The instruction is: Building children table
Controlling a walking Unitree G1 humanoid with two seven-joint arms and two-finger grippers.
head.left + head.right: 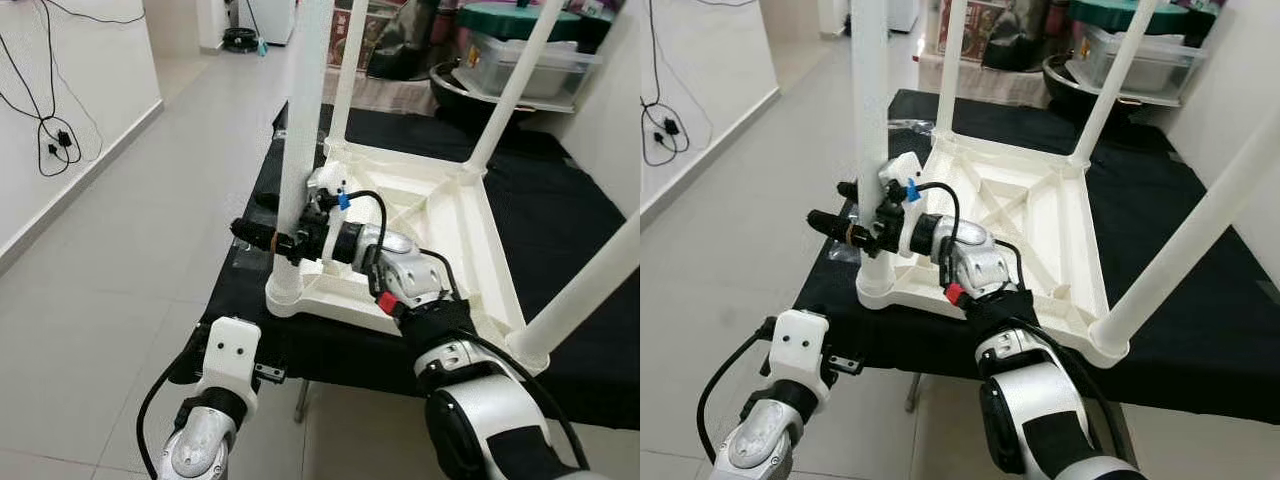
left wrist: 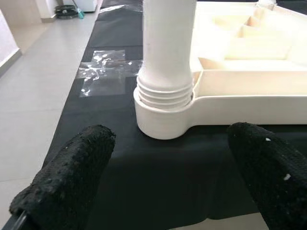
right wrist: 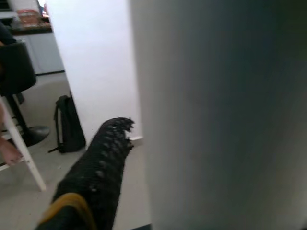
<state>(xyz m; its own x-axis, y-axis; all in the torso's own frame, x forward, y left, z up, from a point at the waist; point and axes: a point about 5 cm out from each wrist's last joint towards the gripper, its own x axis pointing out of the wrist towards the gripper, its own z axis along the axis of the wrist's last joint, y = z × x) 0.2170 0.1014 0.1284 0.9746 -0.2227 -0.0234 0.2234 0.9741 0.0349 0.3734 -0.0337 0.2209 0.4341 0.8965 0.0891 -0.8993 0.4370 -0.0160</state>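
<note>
A white children's table (image 1: 440, 215) lies upside down on a black cloth (image 1: 560, 200), with its legs pointing up. My right gripper (image 1: 855, 208) is shut on the near-left leg (image 1: 300, 130), well above its threaded socket (image 2: 163, 112). One black finger (image 3: 96, 172) runs alongside the leg in the right wrist view. My left gripper (image 2: 168, 191) hangs open above the cloth's front edge, its two fingers spread either side of that same socket and not touching it. The left wrist (image 1: 228, 360) sits low at the near left.
Three more white legs (image 1: 510, 90) rise from the other corners, one (image 1: 590, 290) slanting close by my right arm. Clear tape (image 2: 103, 72) is stuck on the cloth. Plastic bins and a bowl (image 1: 520, 60) stand behind. Tiled floor and a wall with cables (image 1: 50, 130) lie to the left.
</note>
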